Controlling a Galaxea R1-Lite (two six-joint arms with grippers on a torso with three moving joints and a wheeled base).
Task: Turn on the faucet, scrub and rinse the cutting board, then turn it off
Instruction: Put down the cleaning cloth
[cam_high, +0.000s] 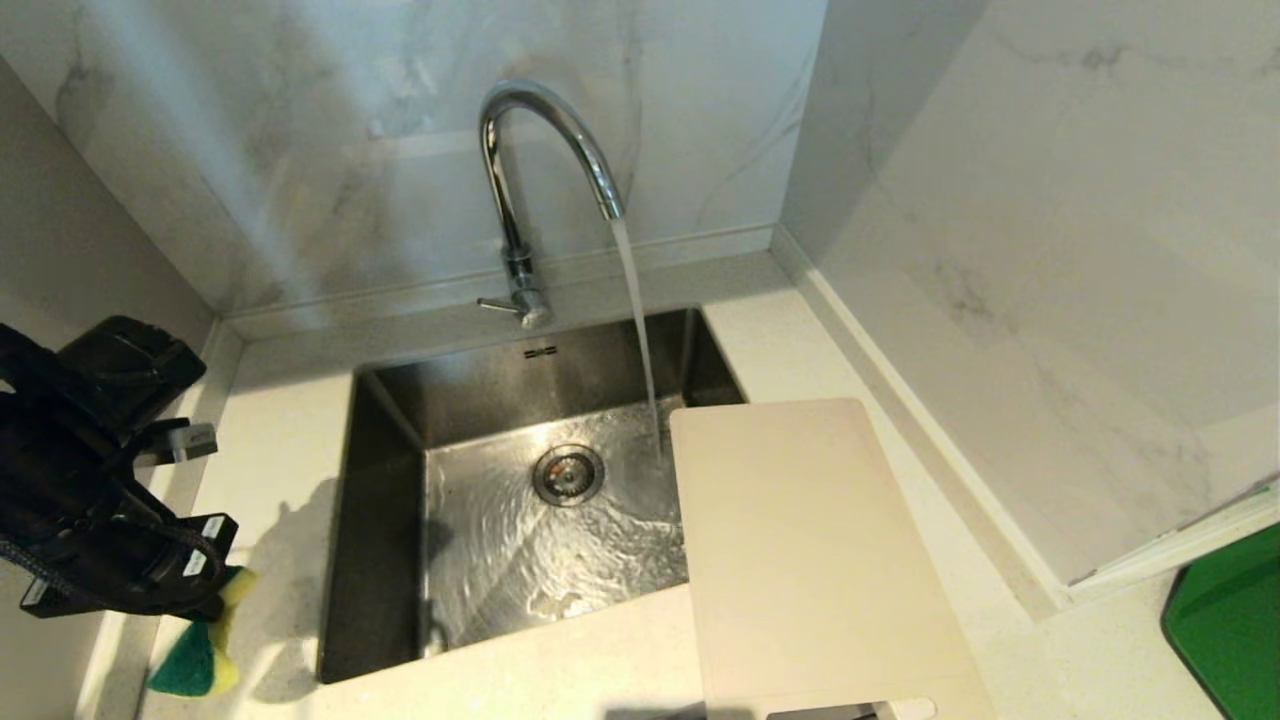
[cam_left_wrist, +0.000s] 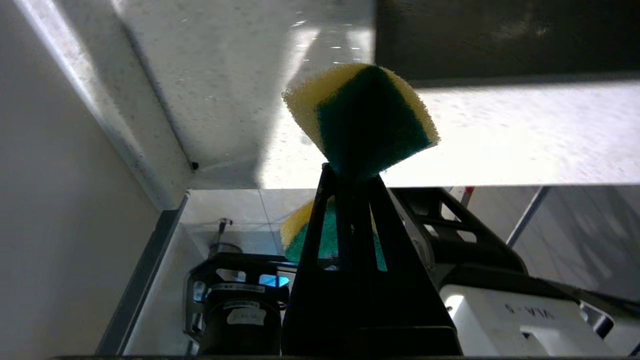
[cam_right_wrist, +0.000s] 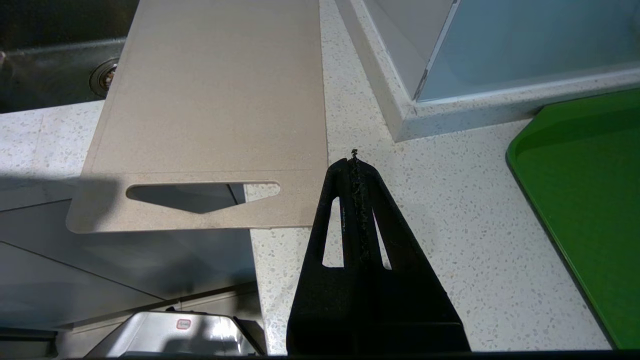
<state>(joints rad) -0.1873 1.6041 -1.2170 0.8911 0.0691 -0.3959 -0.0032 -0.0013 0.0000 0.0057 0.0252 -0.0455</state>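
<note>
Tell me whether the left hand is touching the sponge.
Touching. The left wrist view shows the left hand shut on the sponge, which is pinched between its fingertips above the counter.

Faucet (cam_high: 545, 150) runs into sink (cam_high: 390, 400) beside cutting board (cam_high: 800, 550).

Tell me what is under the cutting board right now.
The cutting board lies on the speckled countertop, its far left corner jutting over the sink and its slotted end past the counter's front edge. Through the slot, counter edge and cabinet show. The rest beneath is covered.
</note>
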